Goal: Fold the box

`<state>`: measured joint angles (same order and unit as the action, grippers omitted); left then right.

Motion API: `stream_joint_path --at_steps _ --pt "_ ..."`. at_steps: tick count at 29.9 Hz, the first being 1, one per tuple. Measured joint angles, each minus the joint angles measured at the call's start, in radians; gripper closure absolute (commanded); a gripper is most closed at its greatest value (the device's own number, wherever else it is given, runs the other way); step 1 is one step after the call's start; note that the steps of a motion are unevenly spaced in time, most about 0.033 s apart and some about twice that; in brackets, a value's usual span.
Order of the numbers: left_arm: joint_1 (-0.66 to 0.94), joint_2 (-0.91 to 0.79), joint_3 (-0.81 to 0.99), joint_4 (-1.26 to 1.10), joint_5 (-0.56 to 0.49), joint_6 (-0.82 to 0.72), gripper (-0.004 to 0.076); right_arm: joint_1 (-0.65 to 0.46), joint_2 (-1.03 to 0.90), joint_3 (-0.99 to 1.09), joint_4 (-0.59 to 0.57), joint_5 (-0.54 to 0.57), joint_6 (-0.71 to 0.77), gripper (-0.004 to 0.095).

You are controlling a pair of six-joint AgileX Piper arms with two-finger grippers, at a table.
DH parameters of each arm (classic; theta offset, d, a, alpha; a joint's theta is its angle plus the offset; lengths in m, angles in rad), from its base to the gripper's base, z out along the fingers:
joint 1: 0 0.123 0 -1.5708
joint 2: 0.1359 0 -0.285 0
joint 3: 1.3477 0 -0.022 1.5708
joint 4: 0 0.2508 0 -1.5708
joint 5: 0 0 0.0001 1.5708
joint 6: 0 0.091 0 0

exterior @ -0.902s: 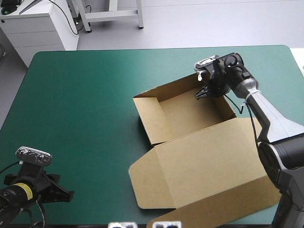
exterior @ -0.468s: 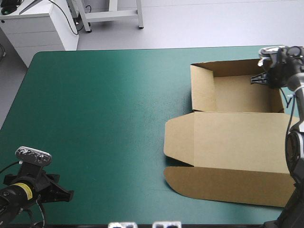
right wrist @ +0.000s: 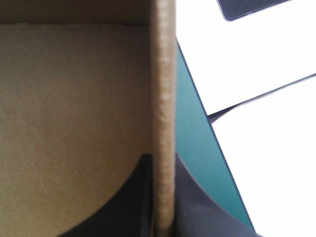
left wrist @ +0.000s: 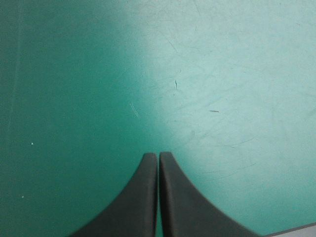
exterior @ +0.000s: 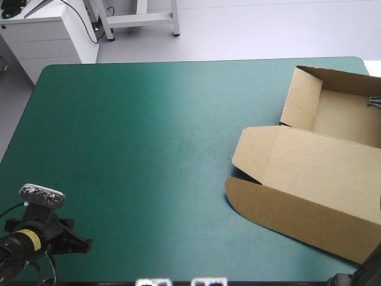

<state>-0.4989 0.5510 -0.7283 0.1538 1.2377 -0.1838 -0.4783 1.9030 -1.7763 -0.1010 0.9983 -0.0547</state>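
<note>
The brown box [exterior: 315, 173] lies at the table's right side as an open tray with raised walls [exterior: 300, 98], and its lid is spread flat toward the near edge. Only a tip of my right gripper [exterior: 375, 101] shows at the tray's right wall. In the right wrist view my right gripper [right wrist: 160, 165] is shut on the box, one black finger inside the tray and one outside its wall [right wrist: 165, 89]. My left gripper [exterior: 80, 244] rests low at the near left corner, far from the box. In its own view the left gripper [left wrist: 158, 157] is shut over bare cover.
The box reaches past the right side of the high view. A narrow strip of teal-green cover [right wrist: 197, 148] and the table's right edge run just outside the held wall. The teal-green cover [exterior: 149, 149] spans the left and middle.
The right gripper has pulled the box from the table's middle to its right side, turning it on the way. The left arm has not moved.
</note>
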Motion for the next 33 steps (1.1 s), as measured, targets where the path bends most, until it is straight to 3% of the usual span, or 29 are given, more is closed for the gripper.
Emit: stream_joint_path --at_steps 3,10,12,18,22,24,27,28,30,33 --pt "0.0 0.0 0.0 0.001 0.0 0.0 0.0732 -0.03 0.0 0.0 0.001 0.0 0.005 0.0751" --pt "0.0 0.0 0.0 0.001 0.0 -0.005 0.0732 -0.061 0.0 0.0 0.004 -0.004 0.014 0.0042" --pt "0.0 0.0 0.0 0.001 0.0 -0.008 0.0732 -0.062 0.0 0.0 0.007 -0.013 0.022 -0.003" --pt "0.0 0.0 0.0 0.001 0.0 -0.008 0.0732 -0.062 0.0 0.0 0.009 -0.02 0.026 0.0019" --pt "0.0 0.0 0.0 0.001 0.0 -0.008 0.0732 -0.063 -0.004 0.0 0.016 0.004 0.027 0.0122" --pt "0.0 0.0 0.0 0.001 0.0 -0.009 0.0732 -0.063 -0.019 0.0 0.03 0.014 0.026 0.0232" --pt "0.0 0.0 0.0 0.001 0.0 -0.009 0.0732 -0.063 -0.054 0.0 0.078 0.025 -0.002 0.0539" --pt "0.0 0.0 0.0 0.001 0.0 -0.009 0.0732 -0.063 -0.065 0.0 0.093 0.027 -0.015 0.07" --pt "0.0 0.0 0.0 0.001 0.0 -0.009 0.0732 -0.063 -0.094 0.0 0.135 0.035 -0.04 0.091" --pt "0.0 0.0 0.0 0.001 -0.001 -0.009 0.0732 -0.063 -0.128 0.0 0.203 0.054 -0.071 0.092"
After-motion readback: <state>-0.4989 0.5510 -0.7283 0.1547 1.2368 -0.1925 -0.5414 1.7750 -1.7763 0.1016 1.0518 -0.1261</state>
